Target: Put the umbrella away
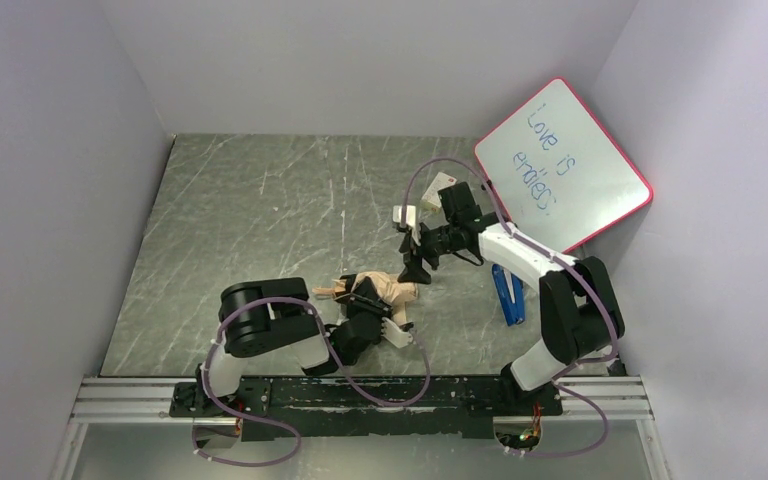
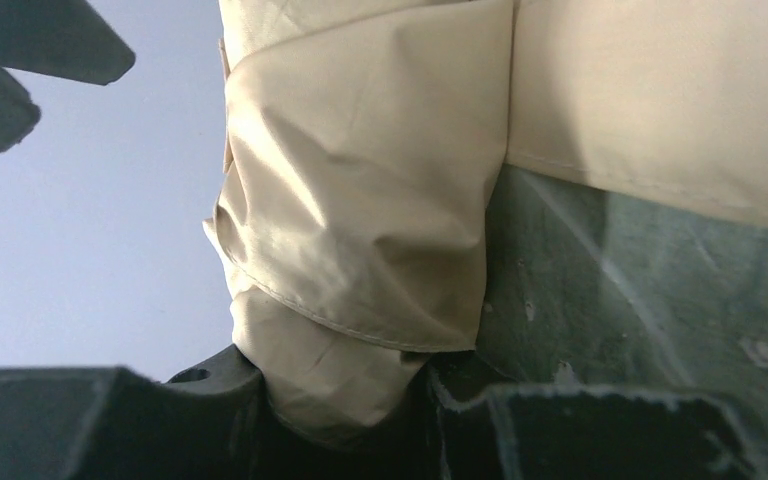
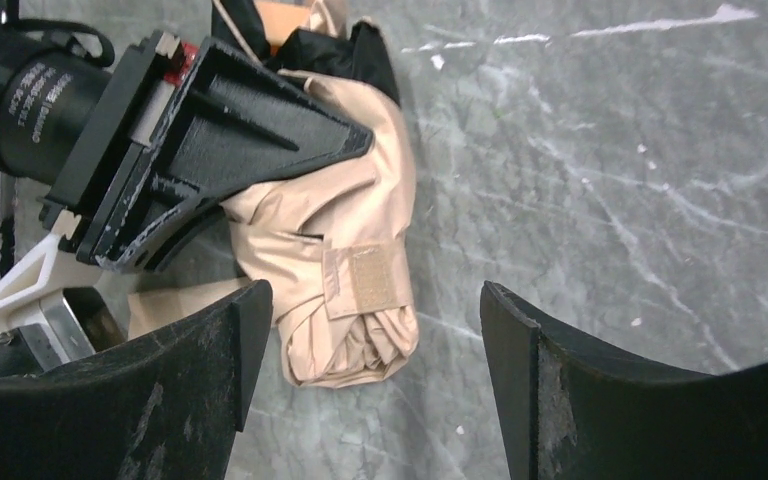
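I judge umbrella (image 3: pixel 335 215) light, soft, slippery | left gripper (image 2: pixel 350 410) pinches its rolled fabric | right gripper (image 3: pixel 375 300) spread open above | I'd grab at strap tab (image 3: pixel 375 278), firmer core

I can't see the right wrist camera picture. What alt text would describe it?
A folded tan umbrella lies on a grey marbled table, clamped by the left gripper. In the foreground the right gripper hangs open above it, the umbrella's Velcro strap tab showing between its two dark fingers.
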You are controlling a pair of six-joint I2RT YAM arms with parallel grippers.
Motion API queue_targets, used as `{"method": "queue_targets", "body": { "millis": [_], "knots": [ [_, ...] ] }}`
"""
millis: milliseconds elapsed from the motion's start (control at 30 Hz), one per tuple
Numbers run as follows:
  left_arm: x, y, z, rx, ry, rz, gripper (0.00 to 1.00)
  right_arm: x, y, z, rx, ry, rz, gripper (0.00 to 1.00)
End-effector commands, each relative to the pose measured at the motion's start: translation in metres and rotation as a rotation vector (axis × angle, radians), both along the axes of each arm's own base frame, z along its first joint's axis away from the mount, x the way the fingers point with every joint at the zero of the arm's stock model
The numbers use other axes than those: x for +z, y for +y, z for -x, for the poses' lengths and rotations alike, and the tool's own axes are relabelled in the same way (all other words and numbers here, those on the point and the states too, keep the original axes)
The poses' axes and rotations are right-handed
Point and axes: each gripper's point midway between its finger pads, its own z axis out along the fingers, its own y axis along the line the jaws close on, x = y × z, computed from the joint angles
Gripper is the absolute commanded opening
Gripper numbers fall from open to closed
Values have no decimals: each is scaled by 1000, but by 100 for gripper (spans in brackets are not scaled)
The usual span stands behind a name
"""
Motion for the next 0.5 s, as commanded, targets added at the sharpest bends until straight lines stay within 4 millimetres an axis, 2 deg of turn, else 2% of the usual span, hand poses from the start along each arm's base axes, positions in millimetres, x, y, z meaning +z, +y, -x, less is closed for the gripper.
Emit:
{"method": "queue_targets", "body": {
  "millis": [0, 267, 467],
  "knots": [
    [-34, 35, 6, 27, 5, -224, 5, -23, -9, 18, 40, 30, 91, 80],
    [-35, 33, 6, 24, -8, -236, 5, -40, 3, 33, 80, 70, 118, 80],
    [-34, 32, 7, 21, -14, -236, 5, -65, -2, 37, 72, 120, 195, 81]
  ]
}}
